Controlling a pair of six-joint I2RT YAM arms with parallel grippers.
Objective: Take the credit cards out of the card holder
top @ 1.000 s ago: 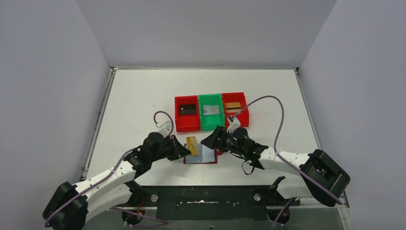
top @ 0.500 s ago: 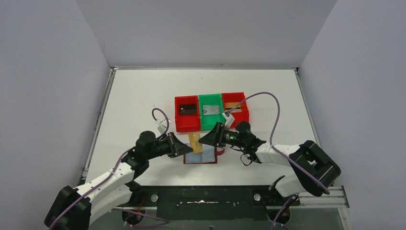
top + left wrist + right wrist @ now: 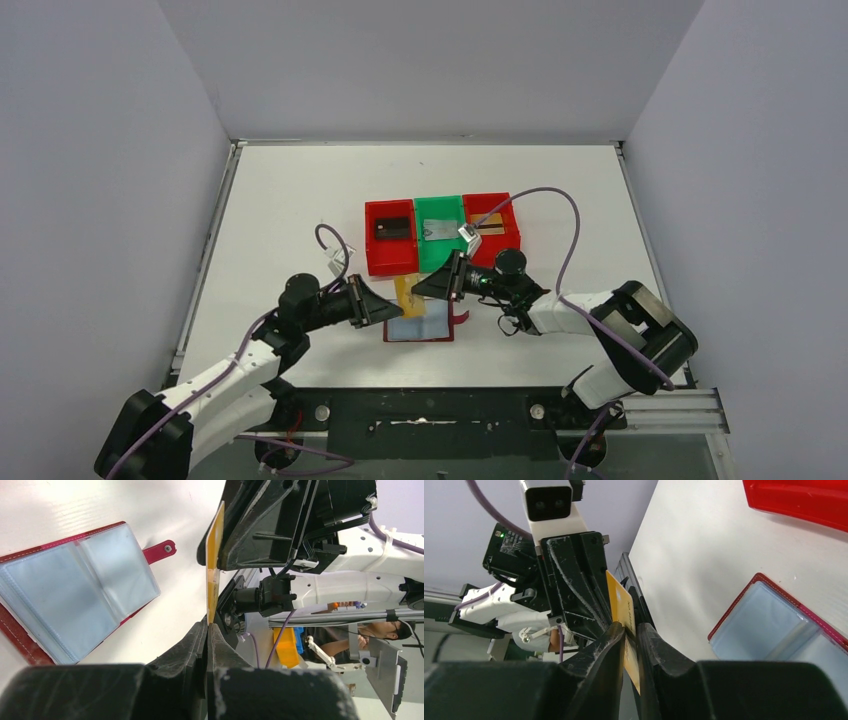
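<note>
The card holder (image 3: 420, 326) lies open on the table, dark red with pale blue-grey sleeves (image 3: 75, 595), also showing in the right wrist view (image 3: 774, 625). A gold-yellow credit card (image 3: 403, 294) is held on edge above the holder's left end. My left gripper (image 3: 391, 305) is shut on the card's lower edge (image 3: 215, 555). My right gripper (image 3: 419, 289) faces it from the right, its fingers closing on both faces of the same card (image 3: 620, 602). The two grippers (image 3: 208, 625) (image 3: 630, 630) meet tip to tip over the card.
Three bins stand in a row just behind the holder: a red one (image 3: 372, 262) with a dark card (image 3: 392, 228), a green one (image 3: 441, 262) with a silvery card (image 3: 440, 230), and a red one (image 3: 512, 222) with a gold card (image 3: 487, 222).
My right gripper has moved left onto the gold card and its jaws are closing around it. The left gripper has kept its grip, shifting slightly.
</note>
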